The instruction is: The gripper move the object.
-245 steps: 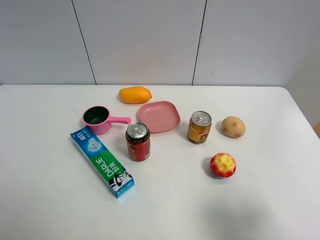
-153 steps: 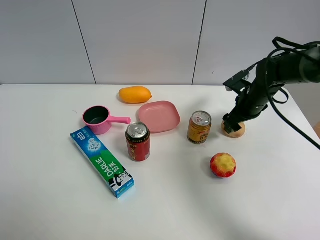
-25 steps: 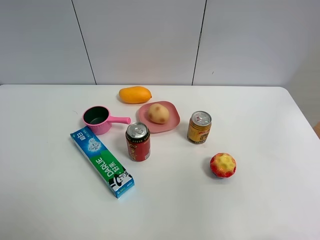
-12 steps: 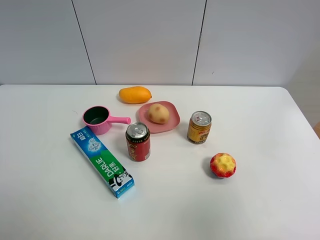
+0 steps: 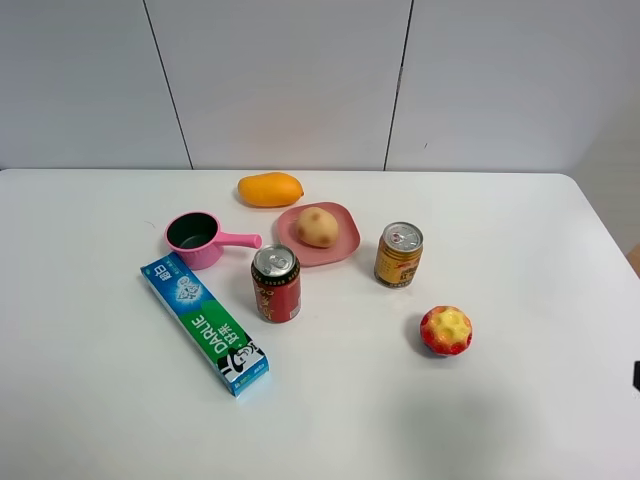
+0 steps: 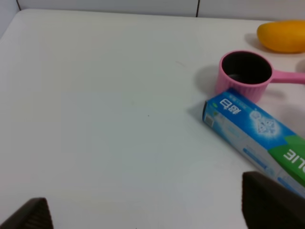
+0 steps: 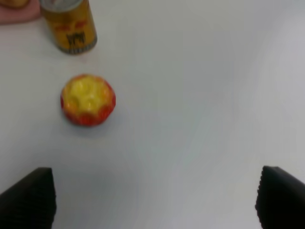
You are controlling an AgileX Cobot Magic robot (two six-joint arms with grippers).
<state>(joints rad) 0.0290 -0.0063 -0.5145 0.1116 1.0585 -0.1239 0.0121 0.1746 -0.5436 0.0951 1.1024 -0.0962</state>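
On white table (image 5: 520,230), potato (image 5: 317,226) on pink plate (image 5: 343,244); grey panel wall behind; both jaws wide, empty

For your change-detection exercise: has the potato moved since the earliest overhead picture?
Yes. The potato went left, from right of the gold can onto the pink plate.

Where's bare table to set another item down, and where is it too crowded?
Free: the right side of the table, beyond the gold can and the red-and-yellow fruit; the near strip below the toothpaste box; the far left beyond the pink cup. Crowded: the middle, where mango, pink plate holding the potato, and red can cluster.
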